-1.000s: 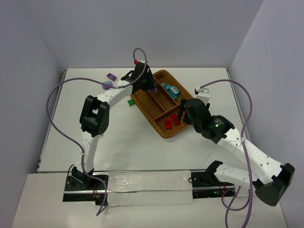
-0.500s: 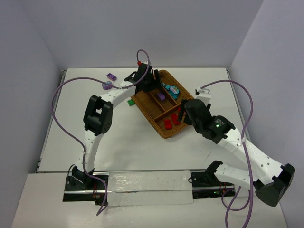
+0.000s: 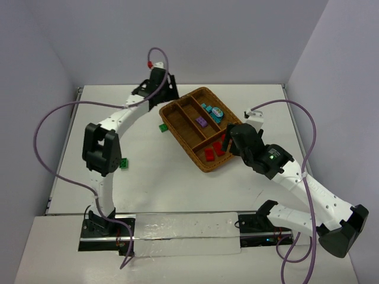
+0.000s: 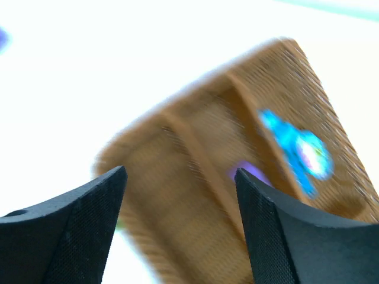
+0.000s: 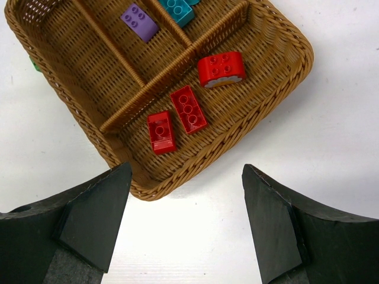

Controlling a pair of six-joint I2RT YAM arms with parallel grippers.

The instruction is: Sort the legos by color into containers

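"Right wrist view: where do the legos lie?"

"Three red legos [image 5: 188, 109] are in the crosswise compartment of the tray [image 5: 284, 77]. A purple lego [image 5: 140, 22] is in the middle long one, with teal legos [image 5: 177, 9] in the next. One green lego [image 3: 162, 127] lies just beside the tray on the table [image 3: 177, 183]."

"And the grippers?"

"The right gripper [image 5: 186, 171] hangs over the tray's near edge, jaws apart and empty. The left gripper [image 4: 180, 177] is near the far corner, also spread, holding nothing."

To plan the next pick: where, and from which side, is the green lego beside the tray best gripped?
Likely from straight above, gripping the two side faces that run across toward the tray wall. The green lego lies flat on the table, close beside the tray, so there is probably no room to reach in on the tray side.
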